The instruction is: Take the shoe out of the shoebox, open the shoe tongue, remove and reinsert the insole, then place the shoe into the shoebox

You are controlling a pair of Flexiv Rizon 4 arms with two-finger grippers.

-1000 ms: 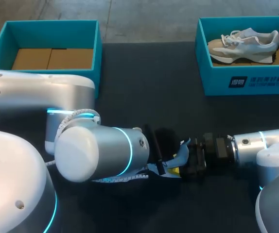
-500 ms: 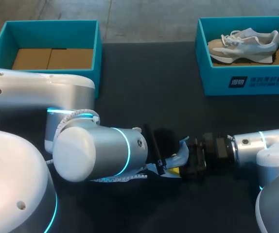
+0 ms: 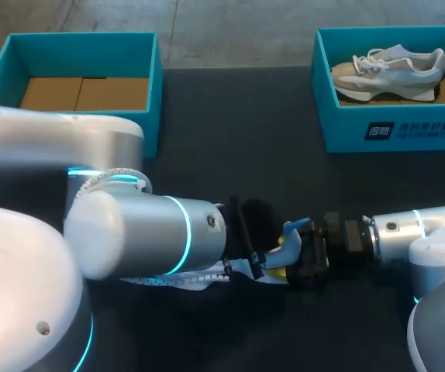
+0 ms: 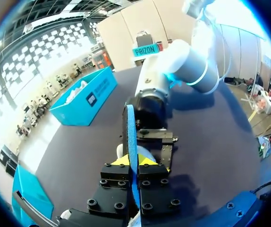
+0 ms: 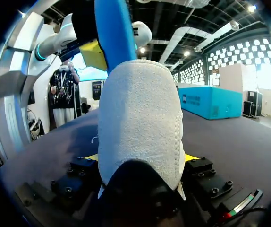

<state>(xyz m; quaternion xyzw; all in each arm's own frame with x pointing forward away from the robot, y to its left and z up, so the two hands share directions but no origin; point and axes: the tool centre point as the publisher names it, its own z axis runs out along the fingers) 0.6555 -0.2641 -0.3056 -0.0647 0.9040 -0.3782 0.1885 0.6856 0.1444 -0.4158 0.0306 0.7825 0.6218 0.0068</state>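
Observation:
A white shoe [image 5: 140, 118] sits heel-first between the fingers of my right gripper [image 5: 140, 158], which is shut on it low over the table's front middle. In the head view my left arm hides most of this shoe; a bit of white lace edge [image 3: 199, 280] shows under the arm. A blue insole [image 4: 131, 137] stands on edge out of the shoe, and my left gripper [image 4: 131, 161] is shut on it, its yellow tips pinching the thin edge. Seen from the head view, the insole [image 3: 293, 230] rises just before my right gripper [image 3: 306, 260].
An open teal shoebox [image 3: 154, 85] with a cardboard floor stands at the back left. A second teal shoebox [image 3: 397, 128] at the back right holds another white and beige shoe [image 3: 389, 70]. Dark table lies between the boxes and the arms.
My left gripper has shut on the blue insole. The left gripper has risen a little, and the insole now stands more upright.

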